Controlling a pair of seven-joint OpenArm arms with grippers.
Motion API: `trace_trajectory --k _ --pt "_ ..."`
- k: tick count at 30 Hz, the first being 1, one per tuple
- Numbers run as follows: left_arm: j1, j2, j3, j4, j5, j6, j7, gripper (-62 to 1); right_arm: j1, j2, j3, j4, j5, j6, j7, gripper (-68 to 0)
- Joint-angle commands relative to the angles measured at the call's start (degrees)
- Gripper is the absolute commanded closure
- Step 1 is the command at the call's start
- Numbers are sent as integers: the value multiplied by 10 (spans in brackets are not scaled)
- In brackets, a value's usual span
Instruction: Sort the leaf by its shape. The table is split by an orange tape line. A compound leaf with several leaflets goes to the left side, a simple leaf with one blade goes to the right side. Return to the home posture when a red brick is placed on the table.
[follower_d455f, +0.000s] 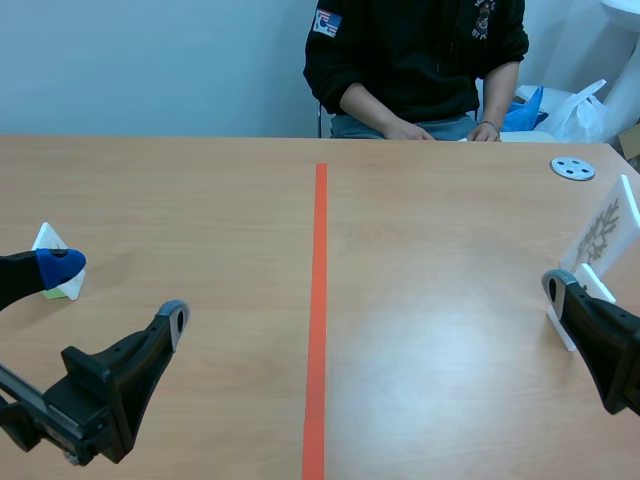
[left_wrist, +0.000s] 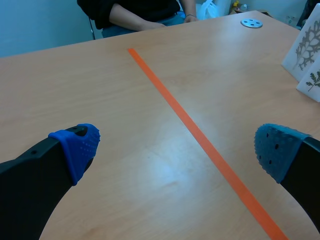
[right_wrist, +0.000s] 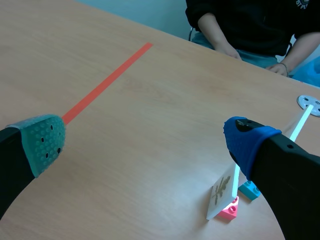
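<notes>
Left gripper (left_wrist: 175, 150): my fingers stood wide apart, holding nothing. Right gripper (right_wrist: 145, 142): the same, wide and empty.

Leaf cards, three counted:
- Two stood upright to the right of the orange tape line (follower_d455f: 319, 300). The small card (right_wrist: 220, 192) was just beside my right gripper's outer finger, and the tall card (follower_d455f: 603, 228) stood beyond it. My right arm was the nearer.
- One white card (follower_d455f: 47, 240) sat by my left fingers. I could not read its leaf, which was perhaps compound.

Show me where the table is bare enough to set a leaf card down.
Bare: the wide wood on both sides of the orange tape line. Crowded: the right edge, with leaf cards and a grey disc; one small card stands far left.
</notes>
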Motion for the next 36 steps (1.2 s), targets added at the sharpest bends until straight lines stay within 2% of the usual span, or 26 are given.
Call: trace_trajectory --k 1,36 --pt "-2 -2 -2 4 -3 0 -12 -623 8 9 2 3 8 -2 8 -679" --pt "-2 -2 -1 4 -3 0 -8 -623 32 9 -12 2 8 -2 -3 -679"
